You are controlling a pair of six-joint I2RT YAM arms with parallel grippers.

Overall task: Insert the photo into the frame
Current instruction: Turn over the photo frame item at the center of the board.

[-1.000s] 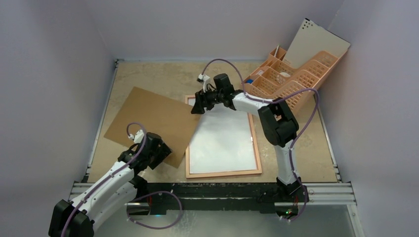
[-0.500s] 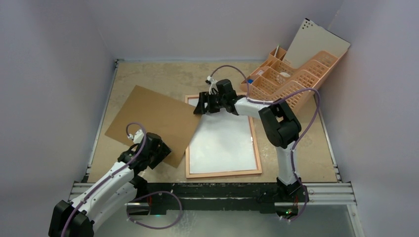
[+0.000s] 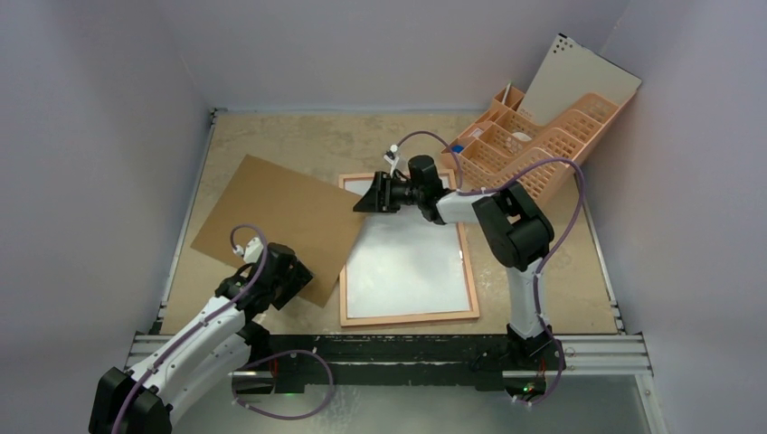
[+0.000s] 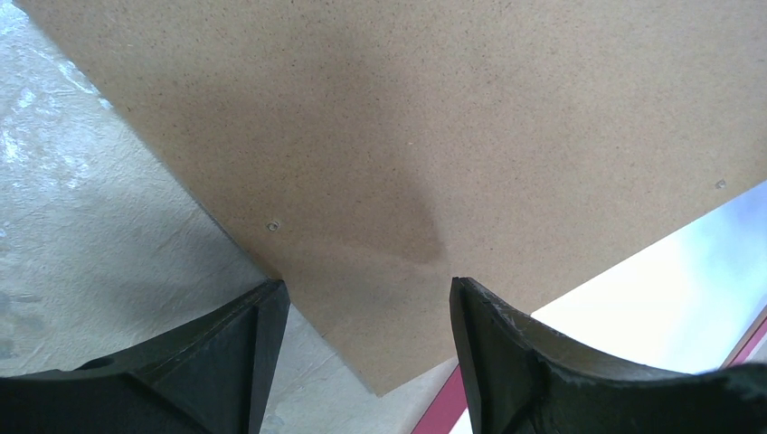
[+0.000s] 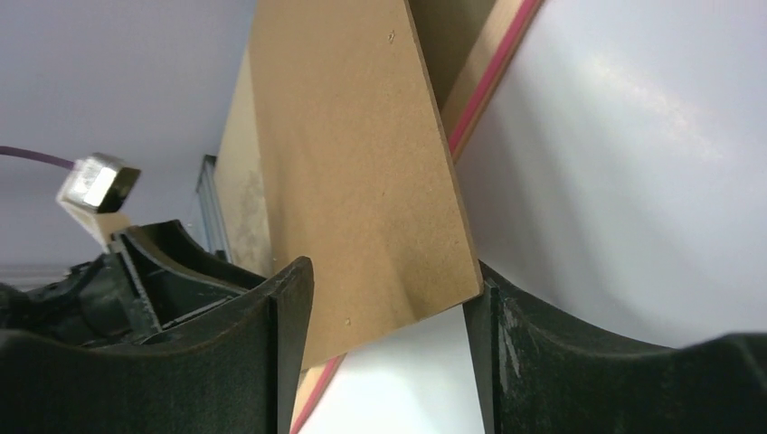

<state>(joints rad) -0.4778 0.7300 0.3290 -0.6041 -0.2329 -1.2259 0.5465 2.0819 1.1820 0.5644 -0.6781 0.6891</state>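
The frame (image 3: 409,316) lies flat mid-table, showing a peach-wood rim with a pink edge (image 5: 484,81). Inside it rests the photo (image 3: 407,262), white side up. A brown backing board (image 3: 280,221) lies at the left, its right corner over the frame's far left part. My right gripper (image 3: 369,198) is low at that corner. In the right wrist view it is open (image 5: 391,276), with the board's corner (image 5: 353,163) between its fingers above the white photo (image 5: 633,181). My left gripper (image 3: 297,277) hovers open (image 4: 366,285) over the board's near corner (image 4: 407,136), holding nothing.
A peach plastic organiser (image 3: 534,149) stands at the back right with a pale panel (image 3: 579,81) leaning behind it. Grey walls close in the table on three sides. A metal rail (image 3: 389,348) runs along the near edge.
My right gripper has barely shifted, but it has turned to straddle the board's corner. The board, frame, photo and left arm have not moved.
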